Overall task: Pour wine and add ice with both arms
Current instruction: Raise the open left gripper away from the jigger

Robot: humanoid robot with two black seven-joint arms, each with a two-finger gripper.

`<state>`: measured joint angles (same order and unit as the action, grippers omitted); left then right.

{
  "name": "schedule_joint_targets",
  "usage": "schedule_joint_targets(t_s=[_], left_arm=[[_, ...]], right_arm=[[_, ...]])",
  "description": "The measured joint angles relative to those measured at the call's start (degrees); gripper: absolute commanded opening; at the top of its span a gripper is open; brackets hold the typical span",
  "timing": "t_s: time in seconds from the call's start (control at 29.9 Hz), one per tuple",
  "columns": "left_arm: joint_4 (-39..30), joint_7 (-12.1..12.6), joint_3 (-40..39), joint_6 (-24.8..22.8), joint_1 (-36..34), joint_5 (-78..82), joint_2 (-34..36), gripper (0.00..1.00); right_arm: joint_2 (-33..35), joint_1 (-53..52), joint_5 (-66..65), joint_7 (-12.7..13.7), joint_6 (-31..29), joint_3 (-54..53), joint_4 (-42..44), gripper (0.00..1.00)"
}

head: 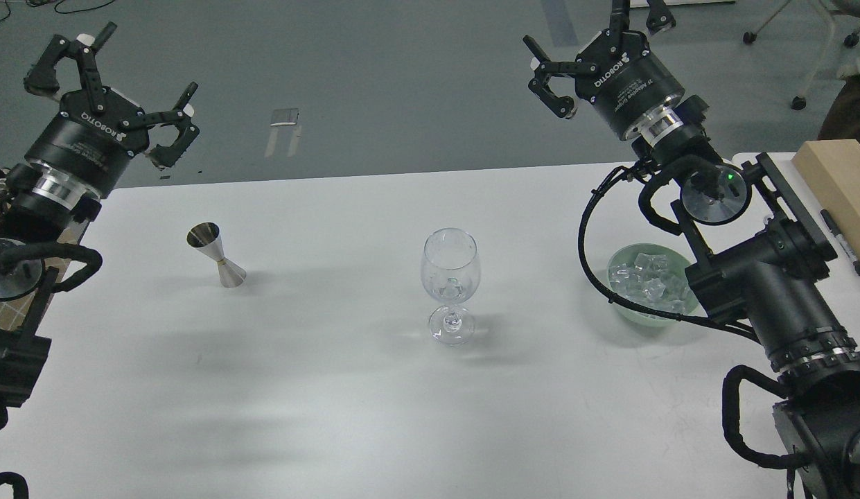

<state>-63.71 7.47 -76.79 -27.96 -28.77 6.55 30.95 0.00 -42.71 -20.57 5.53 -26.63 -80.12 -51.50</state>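
White table carries jigger, wine glass, ice bowl.

One clear stemmed wine glass, one steel hourglass-shaped jigger, one pale green bowl (many clear ice cubes inside, uncountable), two black jointed arms.

Both arms are bulky, matte black, jointed units. Left hand and right hand: black linked fingers with pale tips on cylindrical bodies marked ROBOTIQ in white. Silver rings at both wrists. Round silver joint caps; the right one carries a green light. Black ribbed cables loop beside each forearm
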Motion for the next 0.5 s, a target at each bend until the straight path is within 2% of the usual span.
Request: schedule_joint_targets(t_s=[0.1, 0.27, 0.5], left_arm=[[1.78, 0.08, 2.34, -0.04, -3.15, 1.01, -0.65, 0.98], [8.05, 0.05, 10.79, -0.05, -9.08, 1.10, -2.57, 0.98], [10.28, -0.20, 12.73, -0.05, -9.53, 0.83, -7.26, 0.98]], right_arm=[[0.00, -0.28, 0.00, 0.00, 0.00, 0.00, 0.01, 1.00], [0.00, -0.66, 0.00, -0.02, 0.00, 0.00, 0.04, 1.00], [0.00, -1.15, -0.03, -0.05, 0.02, 0.00, 0.16, 1.00]])
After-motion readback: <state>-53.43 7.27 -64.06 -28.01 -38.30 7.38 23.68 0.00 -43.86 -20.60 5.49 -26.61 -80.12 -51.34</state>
